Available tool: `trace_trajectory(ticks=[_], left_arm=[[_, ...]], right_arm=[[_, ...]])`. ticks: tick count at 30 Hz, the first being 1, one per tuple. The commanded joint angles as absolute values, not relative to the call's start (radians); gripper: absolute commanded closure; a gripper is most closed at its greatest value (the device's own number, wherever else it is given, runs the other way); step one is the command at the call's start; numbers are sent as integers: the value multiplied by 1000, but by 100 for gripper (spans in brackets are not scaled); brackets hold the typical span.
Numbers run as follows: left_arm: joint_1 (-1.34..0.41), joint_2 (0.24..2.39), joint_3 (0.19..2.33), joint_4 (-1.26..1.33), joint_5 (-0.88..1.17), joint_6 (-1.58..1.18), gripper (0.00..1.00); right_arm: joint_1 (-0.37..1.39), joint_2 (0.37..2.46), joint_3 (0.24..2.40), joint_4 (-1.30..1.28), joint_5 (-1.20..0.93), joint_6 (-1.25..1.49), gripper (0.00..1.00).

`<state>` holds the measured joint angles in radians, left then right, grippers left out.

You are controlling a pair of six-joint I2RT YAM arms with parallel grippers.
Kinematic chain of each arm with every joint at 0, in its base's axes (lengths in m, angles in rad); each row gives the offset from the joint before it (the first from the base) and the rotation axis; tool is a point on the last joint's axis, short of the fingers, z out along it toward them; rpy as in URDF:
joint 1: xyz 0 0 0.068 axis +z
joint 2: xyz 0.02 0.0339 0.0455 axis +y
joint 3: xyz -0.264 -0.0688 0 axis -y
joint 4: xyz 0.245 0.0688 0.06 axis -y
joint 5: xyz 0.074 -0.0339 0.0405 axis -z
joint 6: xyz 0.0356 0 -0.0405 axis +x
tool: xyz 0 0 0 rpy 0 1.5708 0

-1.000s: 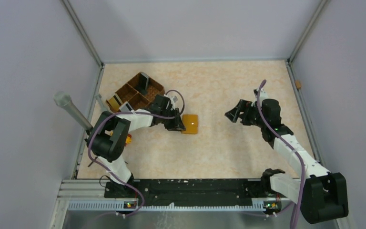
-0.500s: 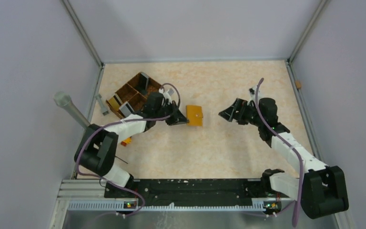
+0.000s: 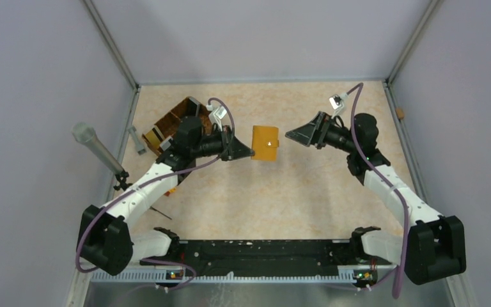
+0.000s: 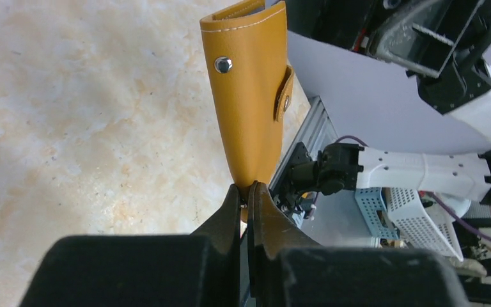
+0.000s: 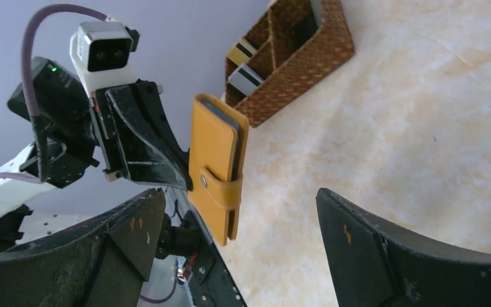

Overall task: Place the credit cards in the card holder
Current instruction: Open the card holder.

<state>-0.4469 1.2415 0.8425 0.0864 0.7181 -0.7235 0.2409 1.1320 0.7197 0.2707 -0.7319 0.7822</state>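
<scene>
1. Step in hand: the card holder [image 3: 265,142] is being offered up between the two arms. No card is being handled.
2. Left jaws: clamped together on one narrow edge of the card holder. In the left wrist view the holder [image 4: 250,109] stands out from the fingertips, clear of the tabletop [image 3: 307,211].
3. Right jaws: wide apart and empty. They face the card holder from the right, near it but not touching; in the right wrist view it [image 5: 214,153] sits between the two spread fingers.
4. Condition of the card holder: folded shut, its strap [image 5: 220,192] wrapped round the open edge. The strap appears fastened by its stud. Grey shows along the top edge; whether that is lining or a card cannot be told.
5. Credit cards [image 5: 249,75]: those visible stand on edge in compartments of the woven basket [image 5: 300,57], which sits on the tabletop behind the left arm, well apart from the right jaws.
6. Progress, as judged: early. The holder is not yet open and no visible card is loaded.
7. Next move, as judged: the right jaws must close on the card holder and hold it while the left jaws let go to take a new grip.
8. Risk: the left jaws grip only a thin margin, so a hard pull could drag the holder free.
</scene>
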Motion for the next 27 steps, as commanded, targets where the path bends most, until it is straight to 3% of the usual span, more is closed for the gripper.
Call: trace_trajectory(ticks=[1, 7, 10, 11, 14, 15, 16, 17, 20, 23, 27], left_arm=[[-450, 1168, 837, 98, 827, -632, 100], [-463, 1122, 829, 102, 869, -588, 100], [-466, 1125, 829, 103, 882, -586, 100], [-466, 1127, 828, 98, 886, -583, 100], [-465, 1131, 832, 75, 902, -561, 100], [-466, 1134, 836, 65, 909, -553, 95], [-465, 1137, 838, 56, 913, -550, 80], [-465, 1139, 838, 55, 916, -554, 62], [-466, 1147, 826, 98, 928, -587, 37], [-466, 1152, 805, 190, 936, -659, 30], [-468, 1170, 798, 309, 963, -729, 34]], right_arm=[[262, 1170, 827, 303, -830, 793, 10], [360, 1256, 909, 310, -896, 776, 14], [394, 1270, 910, 396, -918, 811, 24], [396, 1271, 904, 433, -923, 834, 33], [397, 1269, 895, 499, -936, 877, 73], [397, 1267, 893, 506, -940, 879, 87], [398, 1266, 890, 512, -943, 878, 100], [398, 1263, 885, 518, -948, 879, 100], [403, 1251, 863, 555, -971, 883, 100], [416, 1241, 847, 589, -998, 891, 100], [438, 1236, 844, 629, -1035, 902, 100]])
